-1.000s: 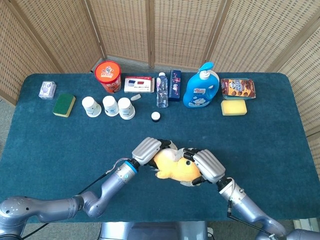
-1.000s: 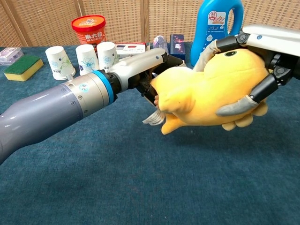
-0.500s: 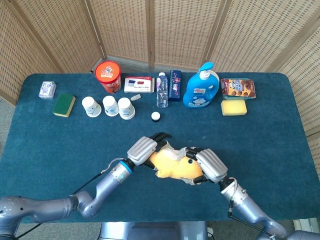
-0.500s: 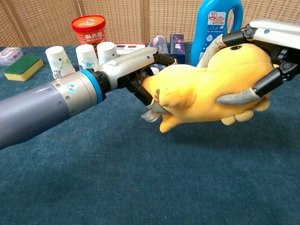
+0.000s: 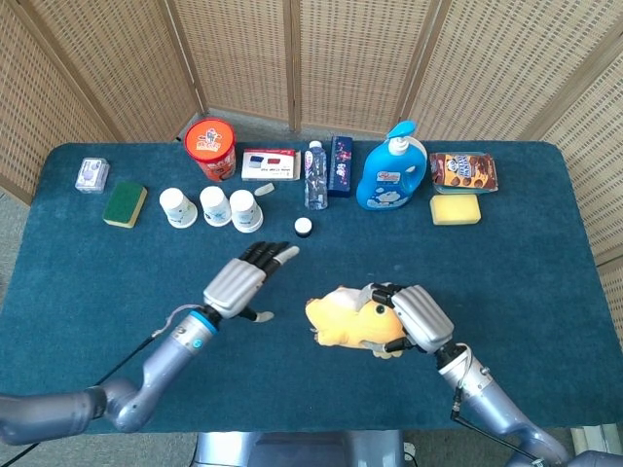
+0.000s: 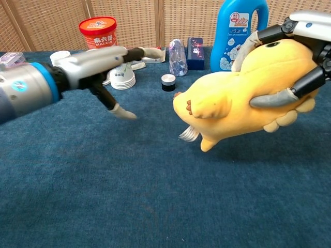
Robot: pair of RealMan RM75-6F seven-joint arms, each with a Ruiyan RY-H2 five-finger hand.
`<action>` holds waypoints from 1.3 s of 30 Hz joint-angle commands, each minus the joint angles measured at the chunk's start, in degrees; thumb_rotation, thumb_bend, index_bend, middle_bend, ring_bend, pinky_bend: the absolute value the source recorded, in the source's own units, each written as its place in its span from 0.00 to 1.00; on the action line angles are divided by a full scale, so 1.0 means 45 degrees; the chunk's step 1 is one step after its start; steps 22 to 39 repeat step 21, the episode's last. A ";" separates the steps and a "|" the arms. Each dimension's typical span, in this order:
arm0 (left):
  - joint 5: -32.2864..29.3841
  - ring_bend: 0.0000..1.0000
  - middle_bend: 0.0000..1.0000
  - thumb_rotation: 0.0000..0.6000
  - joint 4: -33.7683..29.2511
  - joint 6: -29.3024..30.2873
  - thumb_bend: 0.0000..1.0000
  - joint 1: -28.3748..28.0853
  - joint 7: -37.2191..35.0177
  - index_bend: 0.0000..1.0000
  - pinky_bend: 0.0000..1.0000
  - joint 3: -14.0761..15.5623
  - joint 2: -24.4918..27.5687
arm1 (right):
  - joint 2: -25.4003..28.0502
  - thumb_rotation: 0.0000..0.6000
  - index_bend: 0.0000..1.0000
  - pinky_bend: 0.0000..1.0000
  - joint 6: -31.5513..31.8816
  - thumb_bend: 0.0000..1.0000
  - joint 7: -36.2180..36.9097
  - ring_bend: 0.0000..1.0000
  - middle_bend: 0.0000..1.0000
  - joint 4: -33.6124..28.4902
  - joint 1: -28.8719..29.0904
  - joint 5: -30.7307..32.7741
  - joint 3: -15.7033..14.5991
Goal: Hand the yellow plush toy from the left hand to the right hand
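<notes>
The yellow plush toy (image 5: 346, 321) (image 6: 232, 101) hangs above the blue table, gripped by my right hand (image 5: 414, 316) (image 6: 305, 57), whose fingers wrap over its top and side. A small white tag dangles under the toy. My left hand (image 5: 241, 282) (image 6: 88, 64) is off to the left of the toy, apart from it, fingers stretched out and spread, holding nothing.
Along the back of the table stand three paper cups (image 5: 211, 206), a red tub (image 5: 211, 148), a small water bottle (image 5: 314, 175), a blue soap bottle (image 5: 391, 170), a black-and-white cap (image 5: 304, 227), two sponges (image 5: 125, 204) (image 5: 455, 208) and a snack pack (image 5: 464, 170).
My left hand let go of the plush toy, spread its fingers and drew away to the left. The right hand keeps its grip and has shifted the toy slightly right.
</notes>
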 commanded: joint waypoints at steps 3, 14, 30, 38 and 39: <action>-0.0412 0.00 0.00 1.00 -0.1209 0.0924 0.02 0.1085 0.0541 0.00 0.03 0.0496 0.2162 | 0.0045 1.00 0.70 0.78 0.0143 0.41 0.0070 0.61 0.70 0.0164 -0.0120 0.0034 -0.0056; 0.0264 0.00 0.00 1.00 -0.1050 0.3659 0.02 0.3923 -0.1088 0.00 0.00 0.1611 0.5244 | 0.0141 1.00 0.70 0.78 0.0474 0.41 0.0246 0.61 0.70 0.0518 -0.0298 -0.0048 -0.0082; 0.0571 0.00 0.00 1.00 -0.0659 0.4979 0.02 0.5457 -0.2226 0.00 0.00 0.2052 0.5670 | 0.0007 1.00 0.70 0.78 0.0593 0.41 0.0383 0.61 0.70 0.0850 -0.0376 0.0012 -0.0072; 0.0571 0.00 0.00 1.00 -0.0659 0.4979 0.02 0.5457 -0.2226 0.00 0.00 0.2052 0.5670 | 0.0007 1.00 0.70 0.78 0.0593 0.41 0.0383 0.61 0.70 0.0850 -0.0376 0.0012 -0.0072; 0.0571 0.00 0.00 1.00 -0.0659 0.4979 0.02 0.5457 -0.2226 0.00 0.00 0.2052 0.5670 | 0.0007 1.00 0.70 0.78 0.0593 0.41 0.0383 0.61 0.70 0.0850 -0.0376 0.0012 -0.0072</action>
